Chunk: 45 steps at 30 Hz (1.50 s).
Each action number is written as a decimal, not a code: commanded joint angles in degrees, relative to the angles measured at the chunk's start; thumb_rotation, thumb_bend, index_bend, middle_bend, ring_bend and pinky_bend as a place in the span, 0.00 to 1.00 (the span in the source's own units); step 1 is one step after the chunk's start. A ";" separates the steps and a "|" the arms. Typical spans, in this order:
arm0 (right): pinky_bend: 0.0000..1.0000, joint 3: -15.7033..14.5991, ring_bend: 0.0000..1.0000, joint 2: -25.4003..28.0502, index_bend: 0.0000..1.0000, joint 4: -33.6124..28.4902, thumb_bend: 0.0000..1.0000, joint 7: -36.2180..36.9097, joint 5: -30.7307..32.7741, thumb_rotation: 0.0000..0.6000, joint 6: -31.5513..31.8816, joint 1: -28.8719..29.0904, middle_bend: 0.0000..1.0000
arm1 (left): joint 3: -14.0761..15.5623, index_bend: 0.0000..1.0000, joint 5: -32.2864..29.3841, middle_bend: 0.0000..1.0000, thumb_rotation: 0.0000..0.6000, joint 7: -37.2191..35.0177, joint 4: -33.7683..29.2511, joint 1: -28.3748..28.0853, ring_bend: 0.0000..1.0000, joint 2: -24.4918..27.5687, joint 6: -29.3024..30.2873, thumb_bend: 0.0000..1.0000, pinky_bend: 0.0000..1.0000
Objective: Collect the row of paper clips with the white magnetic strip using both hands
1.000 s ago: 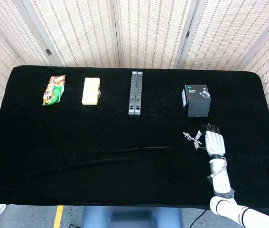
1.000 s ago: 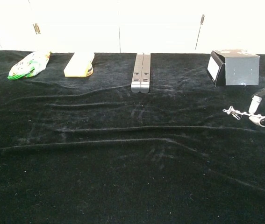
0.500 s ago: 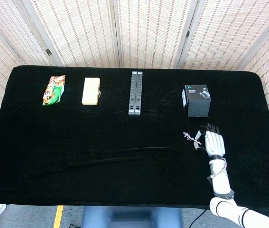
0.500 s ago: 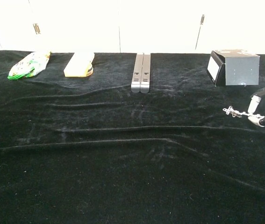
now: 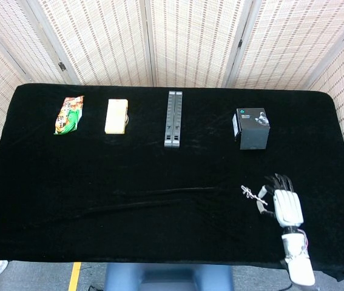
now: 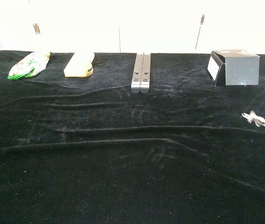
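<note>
My right hand (image 5: 287, 206) hovers over the black cloth near the front right of the table, fingers pointing away from me. It pinches a small white magnetic strip (image 5: 261, 196) on its left side. A short bunch of paper clips (image 5: 248, 192) clings to the strip's tip. In the chest view the clips (image 6: 254, 118) show at the far right, and only a sliver of the hand reaches the frame edge. Neither view shows my left hand.
Along the back stand a black box (image 5: 252, 128), a grey folded stand (image 5: 172, 119), a yellow block (image 5: 116, 115) and a green and orange snack bag (image 5: 68, 114). The black tablecloth (image 6: 123, 140) lies in long wrinkles across the middle.
My right hand has drawn back toward the near edge and slightly right, carrying the strip and the clinging clips with it. In the chest view it has nearly left the frame.
</note>
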 commanded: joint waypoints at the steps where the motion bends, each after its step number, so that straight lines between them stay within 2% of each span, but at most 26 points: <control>1: 0.00 -2.27 0.08 0.05 0.85 0.80 0.48 0.98 -1.96 1.00 1.86 -2.36 0.22 | 0.21 0.39 0.49 0.21 1.00 0.90 -0.73 0.11 0.08 0.03 0.74 0.46 0.01; 4: 0.00 -2.79 0.08 -0.69 0.85 2.67 0.48 3.26 -2.90 1.00 2.01 -3.39 0.22 | 0.41 0.39 0.79 0.21 1.00 1.82 -1.47 0.14 0.08 0.09 1.14 0.46 0.01; 9: 0.00 -1.86 0.08 -1.11 0.84 3.53 0.48 6.80 -2.95 1.00 -0.95 -2.83 0.21 | 0.53 0.40 0.81 0.21 1.00 1.62 -2.01 0.18 0.08 0.51 0.85 0.47 0.01; 11: 0.00 -1.72 0.10 -1.04 0.75 3.74 0.48 8.59 -3.71 1.00 -1.83 -2.46 0.19 | 0.33 0.40 0.58 0.21 1.00 1.13 -2.05 0.33 0.08 0.67 0.97 0.48 0.01; 13: 0.00 -1.86 0.12 -0.86 0.60 4.13 0.48 9.99 -4.89 1.00 -2.63 -2.04 0.16 | 0.09 0.40 0.32 0.21 1.00 0.51 -1.97 0.55 0.08 0.79 1.19 0.48 0.01; 15: 0.00 -2.02 0.10 -0.72 0.42 4.66 0.48 9.57 -5.70 1.00 -3.15 -1.72 0.12 | 0.01 0.40 0.14 0.21 1.00 -0.05 -1.86 0.66 0.08 0.92 1.05 0.48 0.02; 19: 0.00 -1.27 0.06 -1.06 0.14 4.99 0.48 8.16 -5.69 1.00 -3.68 -1.30 0.02 | 0.12 0.40 0.31 0.21 1.00 -0.74 -1.78 0.69 0.08 1.10 0.84 0.48 0.02; 23: 0.00 -1.21 0.05 -0.73 0.02 4.71 0.43 7.26 -6.06 1.00 -4.52 -0.95 0.00 | 0.16 0.39 0.61 0.21 1.00 -0.89 -1.99 0.79 0.08 1.22 1.31 0.48 0.02; 28: 0.00 -1.50 0.01 2.01 0.00 1.38 0.41 6.65 -8.03 1.00 -3.47 -1.18 0.00 | 0.27 0.39 0.79 0.21 1.00 -1.19 -2.20 1.08 0.08 1.44 1.71 0.48 0.01; 30: 0.00 -1.81 0.00 5.20 0.00 -1.57 0.41 4.62 -9.34 1.00 -2.14 -1.54 0.00 | 0.53 0.39 1.02 0.20 1.00 -0.92 -2.60 1.13 0.07 1.70 1.59 0.48 0.01; 35: 0.00 -1.26 0.00 14.53 0.00 -10.08 0.41 -5.17 -11.91 1.00 4.38 -3.66 0.00 | 2.24 0.39 1.75 0.19 1.00 2.42 -5.98 0.78 0.05 3.70 -0.96 0.48 0.02; 38: 0.00 -0.93 0.00 17.11 0.00 -12.03 0.41 -12.50 -12.45 1.00 8.92 -5.80 0.00 | 3.21 0.40 2.06 0.18 1.00 6.65 -9.61 0.65 0.05 4.81 -1.65 0.48 0.02; 41: 0.00 -0.64 0.00 17.18 0.00 -12.17 0.41 -16.80 -10.29 1.00 11.07 -7.81 0.00 | 4.18 0.39 3.15 0.18 1.00 10.52 -13.43 0.76 0.05 5.69 -0.94 0.47 0.02; 43: 0.00 0.01 0.00 16.49 0.00 -11.07 0.41 -14.93 -7.93 1.00 10.90 -8.60 0.00 | 4.89 0.38 3.89 0.18 1.00 13.26 -15.97 1.00 0.05 6.22 -0.18 0.47 0.02; 45: 0.00 0.22 0.00 16.13 0.00 -8.35 0.41 -9.30 -6.68 1.00 9.19 -8.80 0.00 | 5.18 0.36 4.55 0.18 1.00 15.79 -17.51 1.23 0.05 6.20 1.17 0.47 0.03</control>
